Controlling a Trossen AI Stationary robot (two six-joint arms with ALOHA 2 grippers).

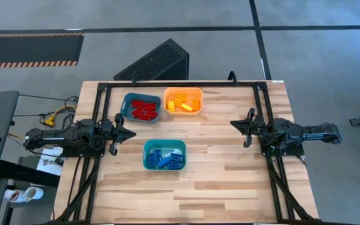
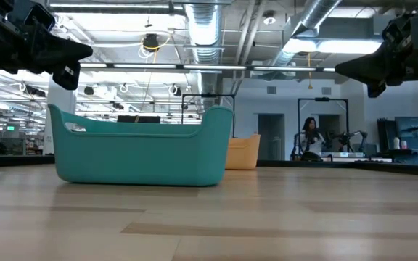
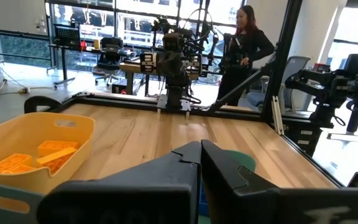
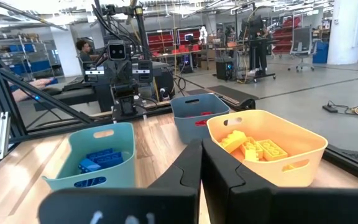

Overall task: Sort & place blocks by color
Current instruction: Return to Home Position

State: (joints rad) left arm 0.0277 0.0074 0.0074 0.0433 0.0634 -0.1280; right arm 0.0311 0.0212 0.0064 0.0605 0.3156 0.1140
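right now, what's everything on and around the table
red blocks: several, red, in the blue-grey tray
yellow blocks: several, yellow, in the orange tray
blue blocks: several, blue, in the teal tray
blue-grey tray: one, far part of the table, left of the orange tray
orange tray: one, far part of the table, middle
teal tray: one, nearer than the other two
table: one, light wood, black frame
black slanted object: one, on the floor beyond the far edge
person: at least one, dark top, standing in the room beyond
left hand: one, dark, shut, at the left edge
right hand: one, dark, shut, at the right edge
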